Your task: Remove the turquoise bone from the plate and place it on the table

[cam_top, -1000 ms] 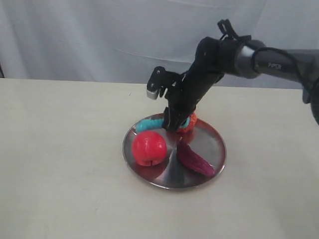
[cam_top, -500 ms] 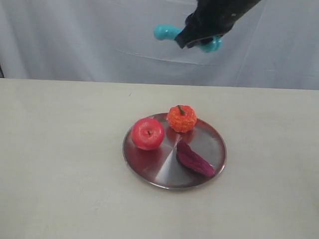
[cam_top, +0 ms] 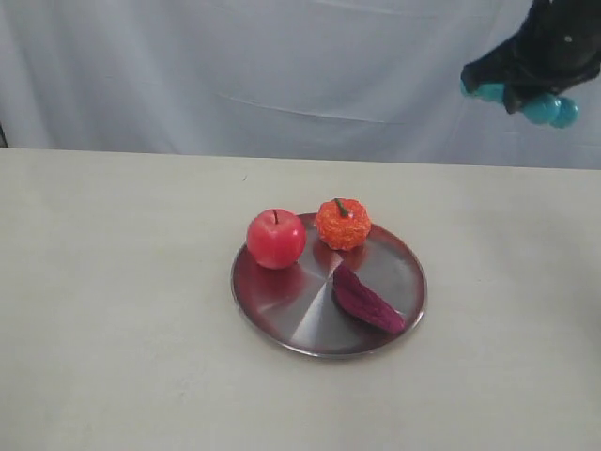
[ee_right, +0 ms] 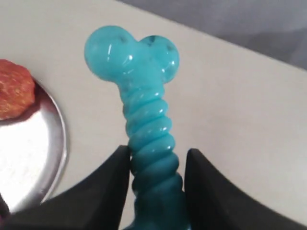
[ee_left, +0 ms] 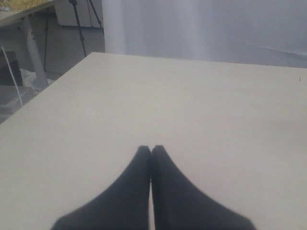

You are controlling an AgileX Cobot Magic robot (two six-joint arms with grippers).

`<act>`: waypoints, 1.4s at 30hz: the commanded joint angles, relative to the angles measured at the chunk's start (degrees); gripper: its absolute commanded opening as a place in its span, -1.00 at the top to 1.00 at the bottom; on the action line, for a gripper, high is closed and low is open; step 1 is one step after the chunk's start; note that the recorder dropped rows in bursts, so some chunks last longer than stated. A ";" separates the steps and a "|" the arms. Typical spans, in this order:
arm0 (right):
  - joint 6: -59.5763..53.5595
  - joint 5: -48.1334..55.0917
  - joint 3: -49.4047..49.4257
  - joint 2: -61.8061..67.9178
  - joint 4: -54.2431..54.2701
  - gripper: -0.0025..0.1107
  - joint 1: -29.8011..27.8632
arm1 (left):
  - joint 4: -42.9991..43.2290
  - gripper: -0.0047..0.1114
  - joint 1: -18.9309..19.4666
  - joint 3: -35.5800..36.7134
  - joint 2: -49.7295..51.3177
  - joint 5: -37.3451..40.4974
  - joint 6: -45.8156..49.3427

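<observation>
— Bone (cam_top: pixel 549 111) position in the exterior view is asked for.
— It is held in the air by the right gripper (cam_top: pixel 518 89), high above the plate (cam_top: pixel 300 310) and well to its right, clear of the table (cam_top: pixel 113 301). A red apple (cam_top: pixel 276 239) at the plate's rim, a small orange pumpkin (cam_top: pixel 343 224) and a dark purple piece (cam_top: pixel 368 301) are seen on the plate.
— And what is shown by the left wrist view?
— The left gripper (ee_left: pixel 151 152) is seen over the table (ee_left: pixel 192 96), its fingers pressed together.
— And by the right wrist view?
— The ribbed shaft of the bone (ee_right: pixel 146 120) is clamped between two black fingers (ee_right: pixel 112 187); one knobbed end sticks out past the tips. The plate's rim (ee_right: pixel 60 139) and the pumpkin (ee_right: pixel 14 93) are seen beneath, off to one side of the bone.
</observation>
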 commanded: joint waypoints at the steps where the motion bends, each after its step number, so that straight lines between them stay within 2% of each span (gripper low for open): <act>1: 0.52 -0.97 5.80 4.22 0.73 0.95 -2.49 | 0.05 0.92 0.12 0.15 -0.07 -0.31 -0.24; 10: 1.17 -5.77 8.89 21.07 6.58 0.95 -2.35 | 0.05 0.92 0.12 0.15 -0.07 -0.31 -0.24; 16: -1.46 -6.29 8.89 24.06 9.30 0.93 -1.39 | 0.05 0.92 0.12 0.15 -0.07 -0.31 -0.24; 18: -1.75 -6.29 8.89 24.06 9.63 0.81 -1.09 | 0.05 0.92 0.12 0.15 -0.07 -0.31 -0.24; 23: -4.43 -3.76 8.89 23.96 11.47 0.10 -0.47 | 0.05 0.92 0.12 0.15 -0.07 -0.31 -0.24; 25: -4.20 -2.63 8.89 23.73 11.47 -0.04 -0.25 | 0.05 0.92 0.12 0.15 -0.07 -0.31 -0.24; 27: -3.50 -1.73 8.89 22.76 11.47 0.01 0.17 | 0.05 0.92 0.12 0.15 -0.07 -0.31 -0.24; 30: -3.00 -0.27 8.89 19.89 11.60 0.21 0.69 | 0.05 0.92 0.12 0.15 -0.07 -0.31 -0.24; 33: -2.54 0.60 8.89 14.94 11.60 0.48 1.02 | 0.05 0.92 0.12 0.15 -0.07 -0.31 -0.24; 37: -1.10 -0.04 8.89 5.53 11.06 0.93 1.02 | 0.05 0.92 0.12 0.15 -0.07 -0.31 -0.24; 42: 1.27 -3.65 9.01 -7.09 10.94 0.96 1.02 | 0.05 0.92 0.12 0.15 -0.07 -0.31 -0.24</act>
